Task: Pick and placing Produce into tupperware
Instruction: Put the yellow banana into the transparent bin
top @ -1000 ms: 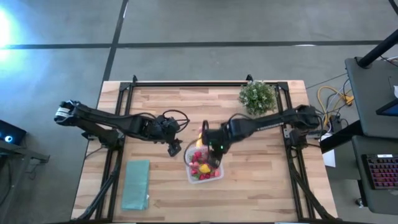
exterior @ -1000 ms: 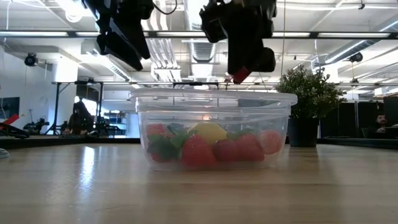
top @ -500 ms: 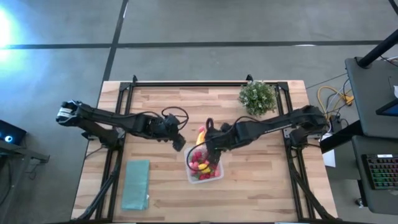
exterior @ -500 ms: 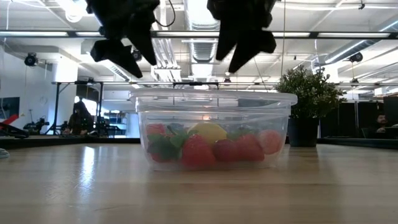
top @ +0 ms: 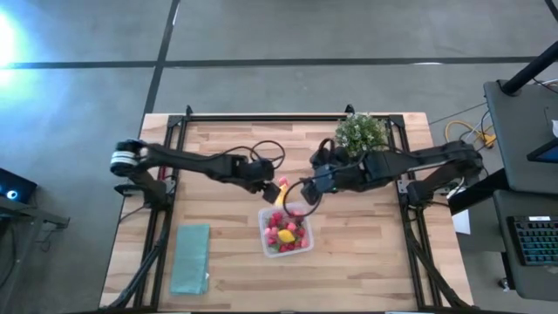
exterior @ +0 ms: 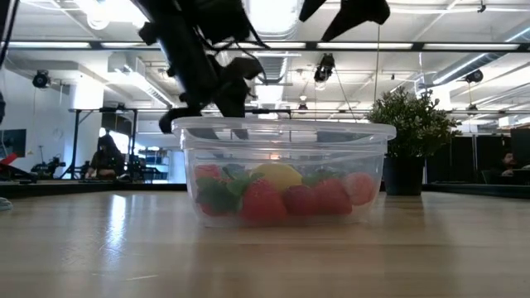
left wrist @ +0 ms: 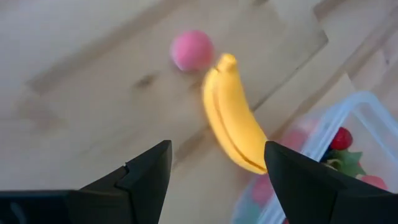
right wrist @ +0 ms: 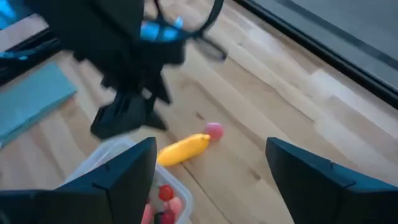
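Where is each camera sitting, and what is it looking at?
High view: above the table, looking straight down; both arms, the left gripper and right gripper show by the box.
Low view: at tabletop height, looking level at the box; arms hang in from above.
Left wrist view: on the left arm, looking past its open fingers at the banana and pink ball.
Right wrist view: on the right arm, past its open fingers, seeing the banana, ball and the left arm.
Both wrist views share banana, ball and box.

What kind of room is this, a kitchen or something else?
Probably a lab or workshop, not a kitchen: a bare concrete floor, exposed ceiling ducts, and a keyboard on a desk beside the wooden table.
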Controlling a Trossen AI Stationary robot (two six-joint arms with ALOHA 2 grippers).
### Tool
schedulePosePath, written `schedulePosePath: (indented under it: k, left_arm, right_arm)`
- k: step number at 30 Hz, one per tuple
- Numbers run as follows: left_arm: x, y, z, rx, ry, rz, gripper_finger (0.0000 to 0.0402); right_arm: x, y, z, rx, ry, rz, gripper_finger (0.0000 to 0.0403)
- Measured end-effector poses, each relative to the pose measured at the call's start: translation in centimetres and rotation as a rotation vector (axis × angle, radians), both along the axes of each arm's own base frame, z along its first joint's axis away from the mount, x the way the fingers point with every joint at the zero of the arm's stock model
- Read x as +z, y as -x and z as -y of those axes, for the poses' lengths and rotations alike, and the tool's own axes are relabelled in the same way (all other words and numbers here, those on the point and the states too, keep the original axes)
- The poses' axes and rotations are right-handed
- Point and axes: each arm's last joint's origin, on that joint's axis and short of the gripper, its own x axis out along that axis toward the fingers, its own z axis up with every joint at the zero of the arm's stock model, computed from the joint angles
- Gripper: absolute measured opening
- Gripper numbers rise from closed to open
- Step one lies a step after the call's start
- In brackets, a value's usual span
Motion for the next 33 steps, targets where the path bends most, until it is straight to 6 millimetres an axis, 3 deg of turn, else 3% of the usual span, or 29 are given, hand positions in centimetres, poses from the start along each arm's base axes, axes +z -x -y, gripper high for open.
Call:
schedulePosePath:
  k: [7,15,21,33]
  left_arm:
    - [-2.0,-3.4,-0.1,-0.028,0.042,0.013,0.0242]
    - [-4.1,-5.4,-0.1,-0.047,0.077,-0.037,0.0242]
    - [-4.5,-6.2,-0.1,-0.055,0.073,-0.036,0.0242]
    - [-5.3,-5.6,-0.3,-0.068,-0.002,-0.079,0.0242]
  right_arm:
    - [-0.4,0.8,0.2,-0.044,-0.003,-0.068,0.0302]
    - [-0.8,1.0,0.2,-0.053,-0.003,-0.094,0.0303]
    - [-1.0,1.0,0.3,-0.057,0.022,-0.101,0.0300]
    - [-1.9,1.1,0.3,-0.053,0.036,-0.136,0.0303]
